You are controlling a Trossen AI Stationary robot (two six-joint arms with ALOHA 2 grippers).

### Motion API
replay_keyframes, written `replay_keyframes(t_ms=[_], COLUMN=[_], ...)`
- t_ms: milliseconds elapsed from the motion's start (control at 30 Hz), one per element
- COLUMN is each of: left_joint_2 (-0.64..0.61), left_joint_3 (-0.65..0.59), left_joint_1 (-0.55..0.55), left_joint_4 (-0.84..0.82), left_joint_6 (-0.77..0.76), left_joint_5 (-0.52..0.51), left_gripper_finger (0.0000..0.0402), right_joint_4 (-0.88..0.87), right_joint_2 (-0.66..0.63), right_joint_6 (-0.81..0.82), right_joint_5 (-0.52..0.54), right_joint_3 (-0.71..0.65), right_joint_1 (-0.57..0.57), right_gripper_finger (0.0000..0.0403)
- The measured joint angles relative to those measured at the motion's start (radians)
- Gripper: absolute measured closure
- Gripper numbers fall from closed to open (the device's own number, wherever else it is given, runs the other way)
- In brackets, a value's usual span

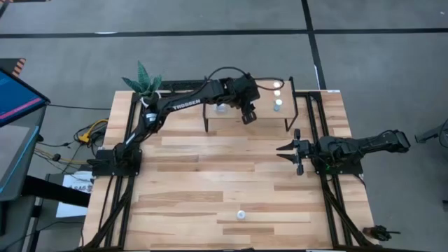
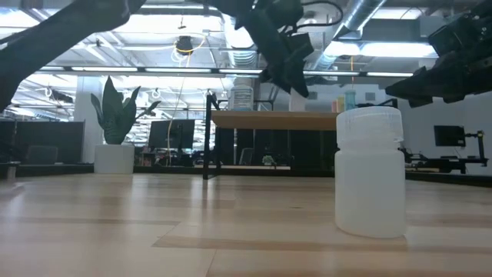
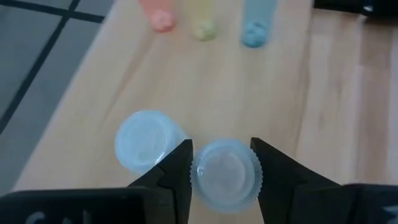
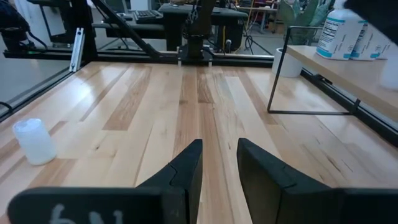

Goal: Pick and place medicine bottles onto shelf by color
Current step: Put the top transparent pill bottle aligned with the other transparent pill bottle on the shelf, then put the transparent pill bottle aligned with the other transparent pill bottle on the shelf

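Medicine bottle clamped in left gripper over shelf (beside another), right gripper empty, fingers apart.

A green plant in a white pot stands at the far left corner of the plank tabletop, its stiff leaves upright. Off the table's left side a screen shows blue and pink, with yellow and orange cables coiled nearby (loosely) on the grey floor. Dark floor lines cross behind the table.
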Motion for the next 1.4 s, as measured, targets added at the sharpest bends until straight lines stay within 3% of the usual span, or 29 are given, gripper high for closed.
replay_keyframes(t_ms=[733,1133,1400], left_joint_2=[0.0,0.001,0.003], left_joint_3=[0.001,0.001,0.001], left_joint_1=[0.064,0.064,0.062], left_joint_4=[0.075,0.072,0.149], left_joint_6=[-0.053,-0.094,-0.094], left_joint_5=[0.075,0.08,0.077], left_gripper_finger=[0.0289,0.0208,0.0196], right_joint_4=[0.0,0.0,0.0], right_joint_2=[0.0,0.0,0.0], right_joint_6=[-0.023,-0.024,-0.026], right_joint_5=[0.0,0.001,0.001], right_joint_3=[0.0,0.0,0.0], right_joint_1=[0.0,0.0,0.0], right_gripper_finger=[0.028,0.0279,0.028])
